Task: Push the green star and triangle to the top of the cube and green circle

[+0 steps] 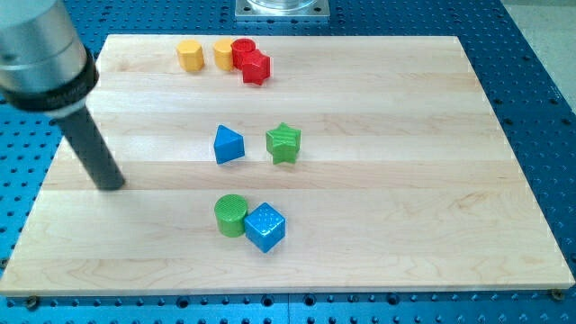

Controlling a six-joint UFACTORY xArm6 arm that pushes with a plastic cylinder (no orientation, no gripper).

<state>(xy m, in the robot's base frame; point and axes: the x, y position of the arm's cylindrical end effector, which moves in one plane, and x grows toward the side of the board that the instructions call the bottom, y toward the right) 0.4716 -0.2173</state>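
The green star [283, 142] and the blue triangle [228, 145] stand side by side near the board's middle, a small gap between them. Below them the green circle [231, 215] touches the blue cube [265, 227] on its right. My tip [112, 184] rests on the board at the view's left, well left of the blue triangle and up-left of the green circle. It touches no block.
At the view's top a yellow hexagon [190, 55], a yellow cylinder [222, 53], a red cylinder [244, 53] and a red star [256, 67] stand in a tight group. The wooden board [405, 180] lies on a blue perforated table.
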